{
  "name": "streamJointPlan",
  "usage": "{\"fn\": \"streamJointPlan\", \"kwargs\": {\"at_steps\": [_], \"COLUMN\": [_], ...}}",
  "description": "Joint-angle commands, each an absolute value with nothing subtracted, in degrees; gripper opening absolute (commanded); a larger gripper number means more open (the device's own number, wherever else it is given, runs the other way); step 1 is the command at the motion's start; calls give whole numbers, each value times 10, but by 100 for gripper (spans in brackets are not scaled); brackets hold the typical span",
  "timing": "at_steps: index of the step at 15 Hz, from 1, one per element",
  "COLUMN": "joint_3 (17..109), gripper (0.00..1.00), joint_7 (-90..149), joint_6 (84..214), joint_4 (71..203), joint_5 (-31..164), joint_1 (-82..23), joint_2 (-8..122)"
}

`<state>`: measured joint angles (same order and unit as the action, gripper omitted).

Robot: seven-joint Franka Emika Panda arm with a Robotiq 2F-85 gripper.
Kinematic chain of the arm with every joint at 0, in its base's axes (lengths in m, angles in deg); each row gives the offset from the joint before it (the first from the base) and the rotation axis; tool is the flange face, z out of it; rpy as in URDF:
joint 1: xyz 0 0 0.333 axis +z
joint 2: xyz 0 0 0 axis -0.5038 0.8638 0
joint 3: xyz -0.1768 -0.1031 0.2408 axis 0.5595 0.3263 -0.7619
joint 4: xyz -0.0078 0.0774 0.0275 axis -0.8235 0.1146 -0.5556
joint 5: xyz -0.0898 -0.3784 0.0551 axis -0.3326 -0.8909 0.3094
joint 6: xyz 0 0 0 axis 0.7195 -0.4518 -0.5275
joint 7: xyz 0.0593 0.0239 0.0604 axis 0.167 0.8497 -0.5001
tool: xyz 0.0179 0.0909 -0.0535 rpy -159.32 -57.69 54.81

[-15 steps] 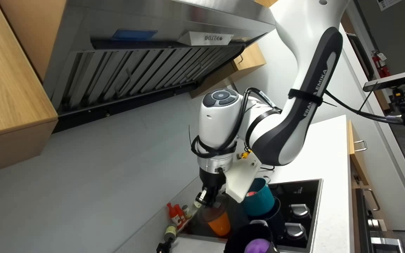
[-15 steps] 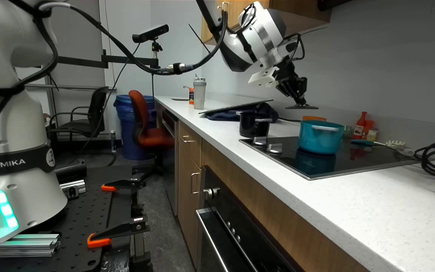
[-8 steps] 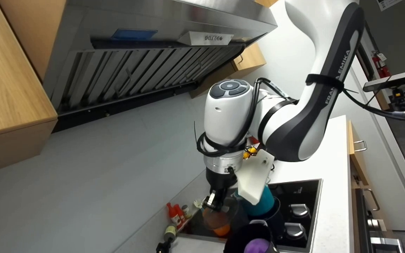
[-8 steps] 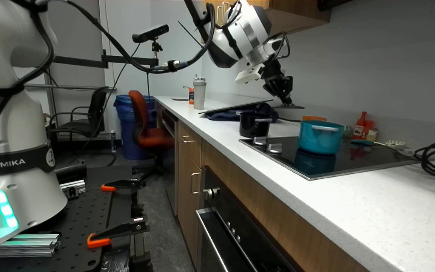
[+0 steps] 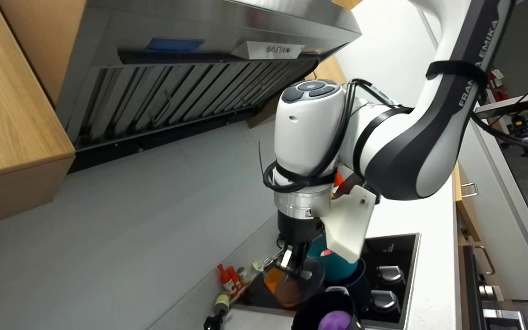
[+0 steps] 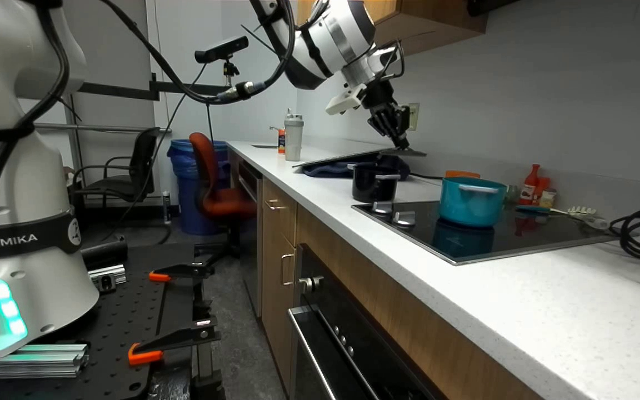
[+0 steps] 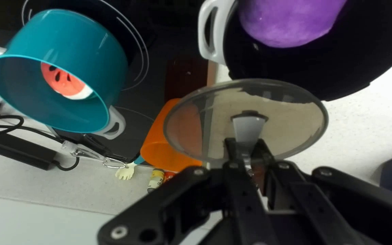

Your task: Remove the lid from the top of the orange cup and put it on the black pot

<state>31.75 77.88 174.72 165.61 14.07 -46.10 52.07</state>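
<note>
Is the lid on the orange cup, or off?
Off. The claw grips the lid by its knob, and in an exterior view it hangs apart from the orange cup.

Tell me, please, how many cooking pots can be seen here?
2. The teal pot is on the black cooktop; the black pot stands on the white countertop, beside the cooktop. Another pot could be hidden or out of view.

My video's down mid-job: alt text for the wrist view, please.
The gripper pinches the grey knob of a transparent lid that, in the picture, overlaps parts of the orange cup and the black pot, which holds a purple item. At upper left, a teal pot holds a watermelon slice.
</note>
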Motion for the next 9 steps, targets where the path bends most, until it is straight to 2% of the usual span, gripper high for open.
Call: {"fn": "streamJointPlan", "kwargs": {"at_steps": [1, 9], "joint_3": [300, 290], "gripper": [4, 4], "joint_7": [748, 720], "joint_6": [1772, 1785], "joint_4": [1702, 1733], "joint_5": [187, 222], "joint_1": [-474, -469], "joint_2": [474, 451]}}
